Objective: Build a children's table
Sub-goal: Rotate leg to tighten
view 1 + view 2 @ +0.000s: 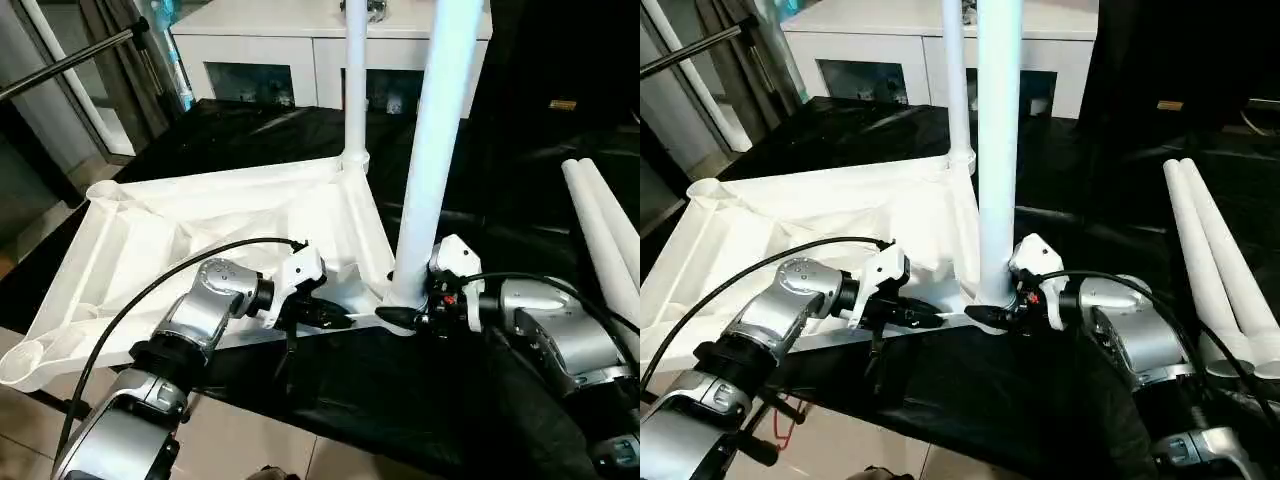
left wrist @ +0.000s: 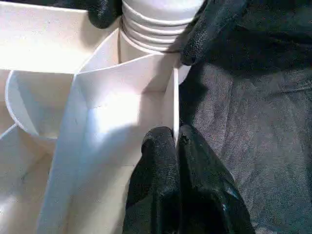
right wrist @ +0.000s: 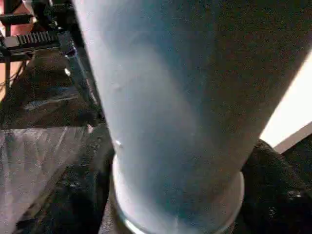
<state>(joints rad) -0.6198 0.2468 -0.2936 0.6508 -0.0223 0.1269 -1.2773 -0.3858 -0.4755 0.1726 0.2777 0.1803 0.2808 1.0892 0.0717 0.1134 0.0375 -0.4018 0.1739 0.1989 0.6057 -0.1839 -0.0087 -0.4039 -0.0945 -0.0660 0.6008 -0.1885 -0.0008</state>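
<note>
Forearms fill the lower corners of your head view, silver and cabled, reaching inward toward the frame's centre. Your left claw (image 1: 325, 315) sits at lower centre, clenched on the thin near edge wall of the tabletop (image 1: 200, 225); in the left wrist view you see its two black fingers (image 2: 163, 161) pressed together with the white rim pinched between them. Your right claw (image 1: 410, 318) is just right of centre, grasping the near leg (image 1: 430, 150) at its base, where the ribbed end enters the near corner socket (image 2: 146, 36). In the right wrist view the pale tube takes up most of the frame with a black finger (image 3: 282, 185) against its side.

That leg stands upright, leaning slightly toward the upper right of the frame, and runs out past the top edge. The tabletop lies upside down, ribbed underside up, spreading from centre toward the left, with its left part overhanging the black-covered table (image 1: 400, 400) above the tiled floor (image 1: 230, 440).

Beyond it, a second leg (image 1: 354, 80) stands upright in the far corner socket at upper centre. Two spare legs (image 1: 605, 235) lie side by side, touching, on the black cloth at the right edge. At the top of the frame stands a white cabinet (image 1: 270, 50) with glass doors.
</note>
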